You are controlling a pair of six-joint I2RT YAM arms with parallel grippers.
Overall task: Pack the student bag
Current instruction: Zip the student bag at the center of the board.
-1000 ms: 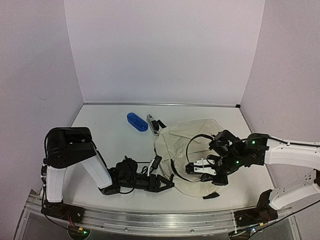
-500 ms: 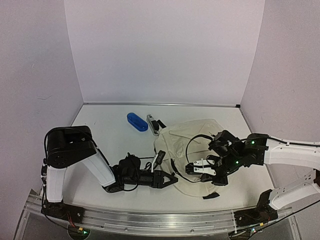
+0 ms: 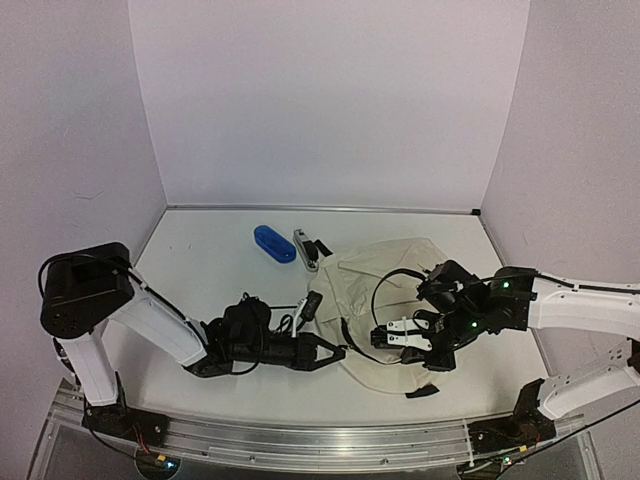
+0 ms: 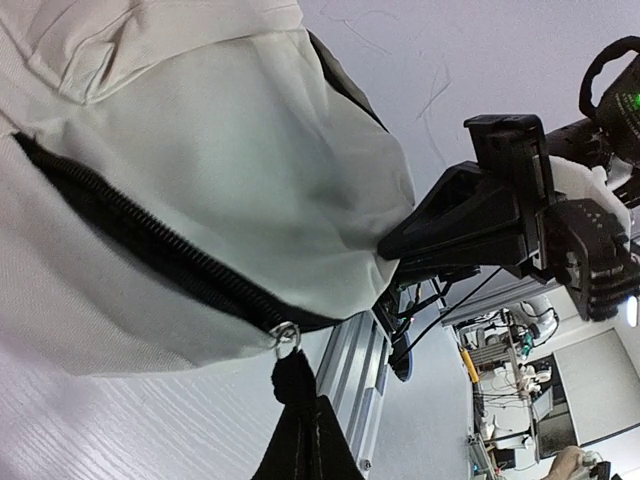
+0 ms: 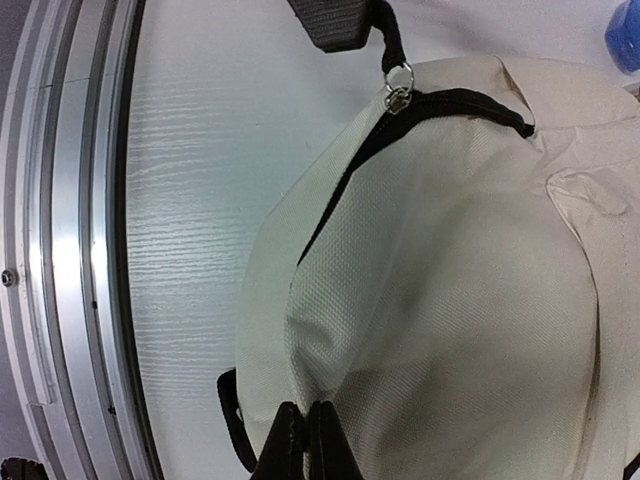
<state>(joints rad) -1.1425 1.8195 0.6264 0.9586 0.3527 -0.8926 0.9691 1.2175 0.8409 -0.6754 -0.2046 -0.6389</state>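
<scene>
White table (image 3: 220, 285) from above, student bag (image 3: 395, 265) centre-right. Over to left wrist: left gripper (image 4: 302, 415) clamped tight on black zipper tab (image 4: 293, 368), bottom centre. Now right wrist: right gripper (image 5: 305, 420) pinching cream bag fabric, bottom edge of frame.

the student bag (image 3: 352, 282) is lying right of centre on the white surface (image 3: 220, 275), a cream mound with a black cord looping over its top. the left hand (image 3: 338, 352) is reaching in low from the left, its fingers pinched together at the bag's lower left edge. the right hand (image 3: 388, 338) is stretching in from the right, closed against the bag's near side. a blue oblong item (image 3: 273, 243) and a grey one (image 3: 304, 250) are lying just beside each other, above and left of the bag.
</scene>
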